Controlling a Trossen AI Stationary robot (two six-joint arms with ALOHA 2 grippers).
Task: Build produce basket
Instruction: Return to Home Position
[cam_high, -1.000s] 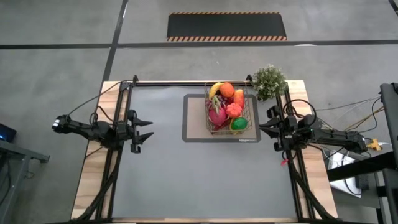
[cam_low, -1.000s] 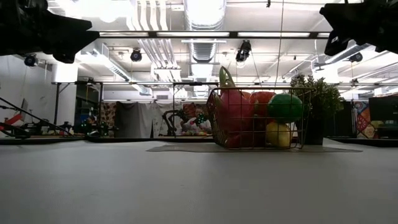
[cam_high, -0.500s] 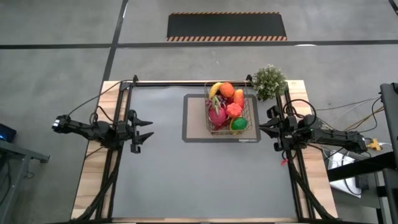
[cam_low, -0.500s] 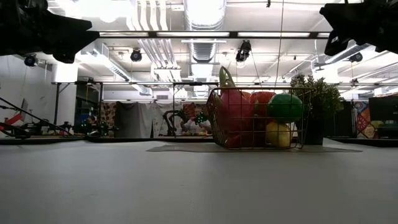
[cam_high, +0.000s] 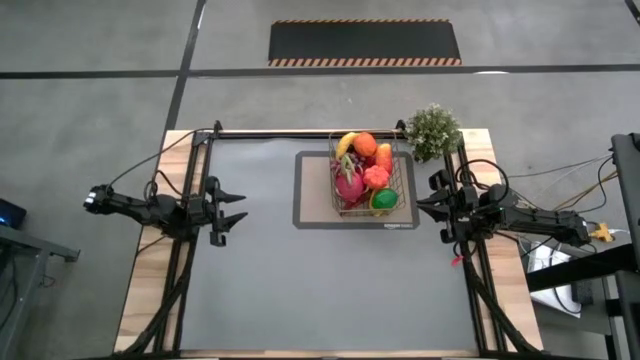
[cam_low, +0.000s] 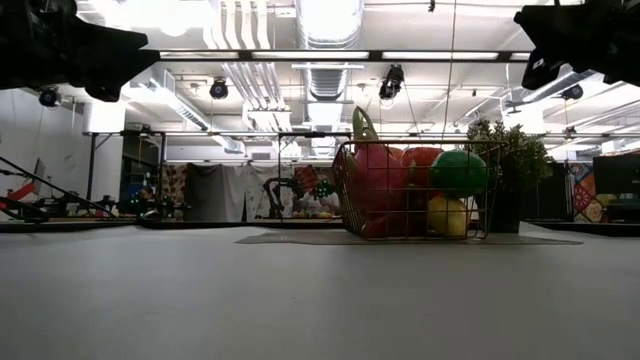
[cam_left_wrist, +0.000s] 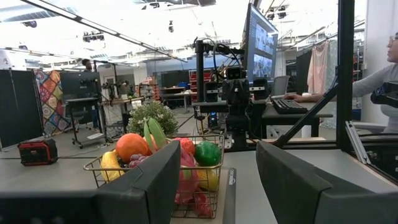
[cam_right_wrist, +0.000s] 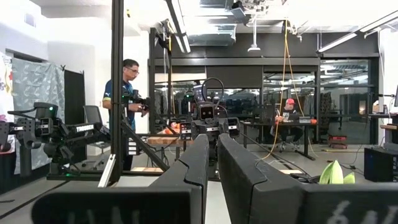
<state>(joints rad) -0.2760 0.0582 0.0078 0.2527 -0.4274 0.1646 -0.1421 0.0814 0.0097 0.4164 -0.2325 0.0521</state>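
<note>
The basket (cam_high: 372, 187), heaped with the produce (cam_high: 362, 176), is set on the mat (cam_high: 312, 190) near the far right corner of the worktop (cam_high: 300, 290). The left gripper (cam_high: 238, 207) is held at the left edge, jaws wide; the right gripper (cam_high: 422, 207), jaws all but closed on nothing, at the right edge. The produce could be spilled if the basket were brushed by that arm

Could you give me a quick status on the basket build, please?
Left gripper open, empty, table's left side. Right gripper shut, empty, right of basket. Produce piled in basket. Potted plant by its far-right corner, clear of arms.
</note>
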